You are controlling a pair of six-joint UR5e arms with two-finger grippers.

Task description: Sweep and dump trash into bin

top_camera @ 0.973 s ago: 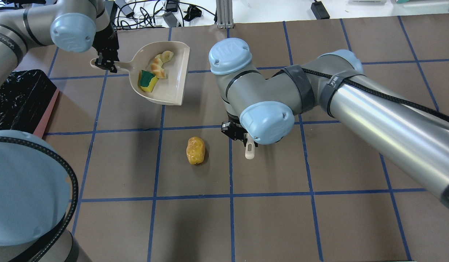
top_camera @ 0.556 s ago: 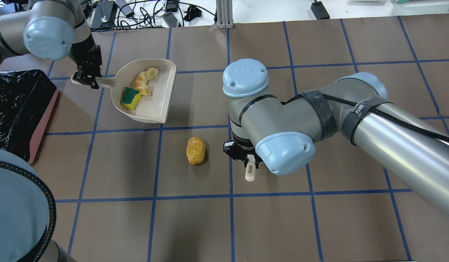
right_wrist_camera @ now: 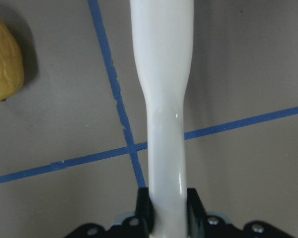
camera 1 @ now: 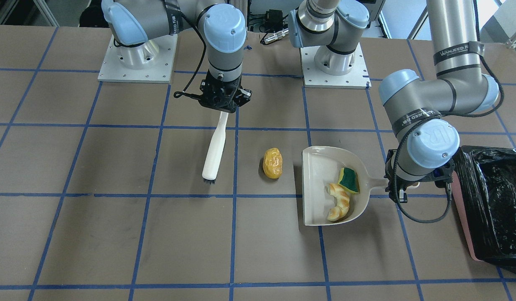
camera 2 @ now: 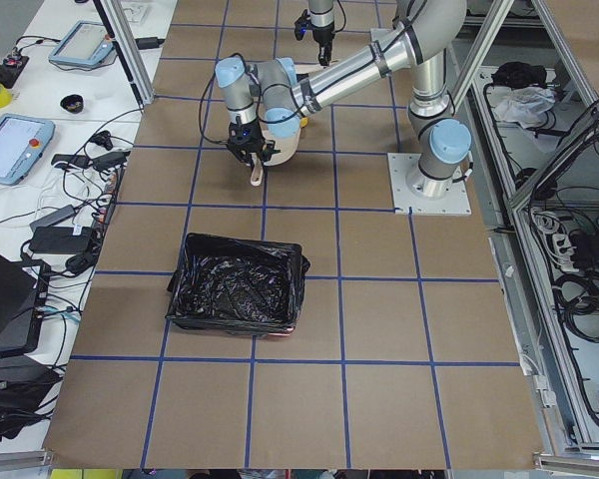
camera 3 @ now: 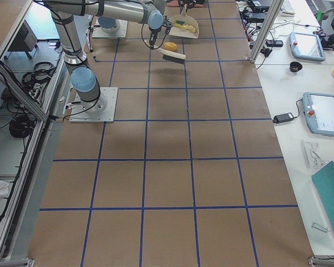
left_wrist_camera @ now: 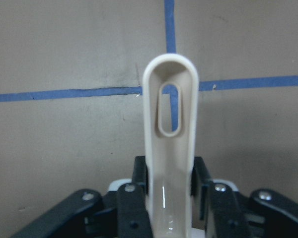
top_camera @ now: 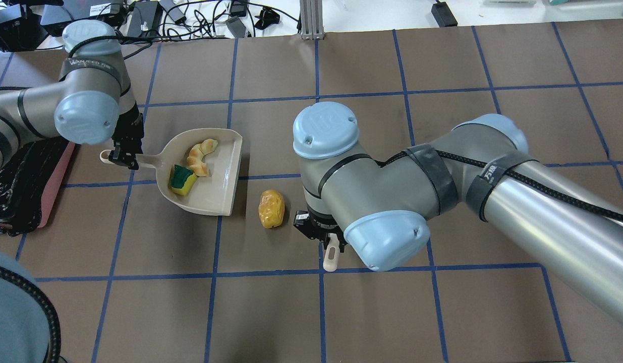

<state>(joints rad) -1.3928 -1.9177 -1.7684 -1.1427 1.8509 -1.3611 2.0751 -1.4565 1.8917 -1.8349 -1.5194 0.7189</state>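
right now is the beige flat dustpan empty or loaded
Loaded: green-and-yellow sponge chunk and curved tan bread piece lie inside the dustpan.

Brown-papered table [camera 3: 172, 183] which we find gridded in blue tape [camera 1: 74, 194], white bench [camera 3: 289, 89] along one side, where we count two teach pendants [camera 3: 325, 114], aluminium frame post [top_camera: 307, 17] at the far edge, black cables [top_camera: 210, 25] beyond, even bright light.

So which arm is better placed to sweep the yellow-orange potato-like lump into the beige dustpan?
Right: the right hand grips the white long-handled brush, whose bristle end is beside the yellow-orange potato-like lump, opposite the open mouth of the beige plastic dustpan. The left hand only holds the pan's handle.
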